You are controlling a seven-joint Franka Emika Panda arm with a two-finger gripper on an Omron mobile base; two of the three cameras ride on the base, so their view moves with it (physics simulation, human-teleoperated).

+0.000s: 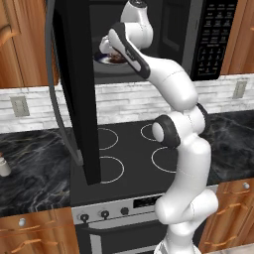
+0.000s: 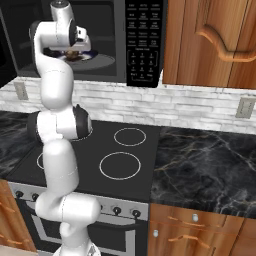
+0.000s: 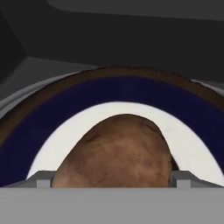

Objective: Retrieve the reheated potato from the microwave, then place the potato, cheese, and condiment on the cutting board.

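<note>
The microwave (image 1: pixel 213 34) (image 2: pixel 142 45) hangs over the stove with its door (image 1: pixel 74 74) swung wide open to the left. Inside, the brown lumpy potato (image 3: pixel 118 151) (image 2: pixel 75 54) lies on a white plate with a dark blue rim (image 3: pixel 109 89) (image 1: pixel 106 60). My gripper (image 3: pixel 113 179) (image 1: pixel 106 48) (image 2: pixel 81 46) reaches into the cavity, open. Its fingertips (image 3: pixel 43 178) stand on either side of the potato, close against its flanks. The cheese and the cutting board are out of view.
The open door juts out over the left half of the black cooktop (image 1: pixel 124 149) (image 2: pixel 120 150). Dark marble counters (image 2: pixel 210 160) flank the stove. A small pale bottle (image 1: pixel 3 166) stands at the left counter's edge; I cannot tell whether it is the condiment.
</note>
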